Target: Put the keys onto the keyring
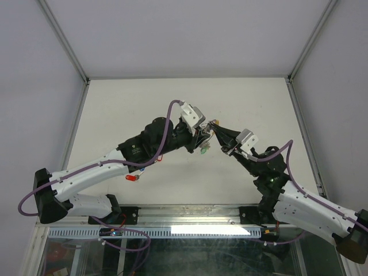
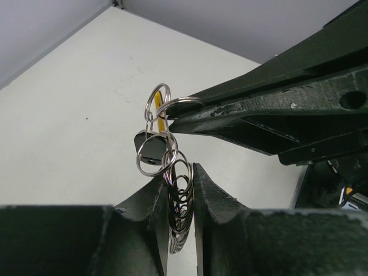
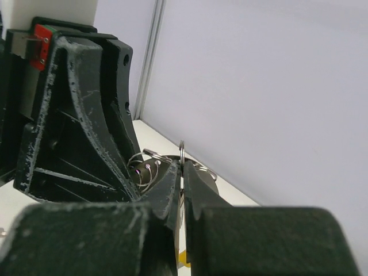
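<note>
My left gripper (image 2: 178,167) is shut on a bunch of linked silver rings (image 2: 179,198) and holds them above the table centre (image 1: 202,137). My right gripper (image 3: 182,164) meets it from the right (image 1: 214,124) and is shut on the keyring (image 3: 181,149), the top ring of that bunch (image 2: 183,102). A yellow tag (image 2: 163,123) and a dark piece (image 2: 150,146) hang among the rings. A green tag (image 1: 204,152) dangles below the grippers. A red-tagged key (image 1: 133,178) lies on the table under the left arm, with a small blue tag (image 1: 142,168) beside it.
The white table (image 1: 126,109) is walled by pale panels at left, back and right. The left arm (image 1: 155,141) crosses the middle from the near left. The right arm (image 1: 270,172) comes in from the near right.
</note>
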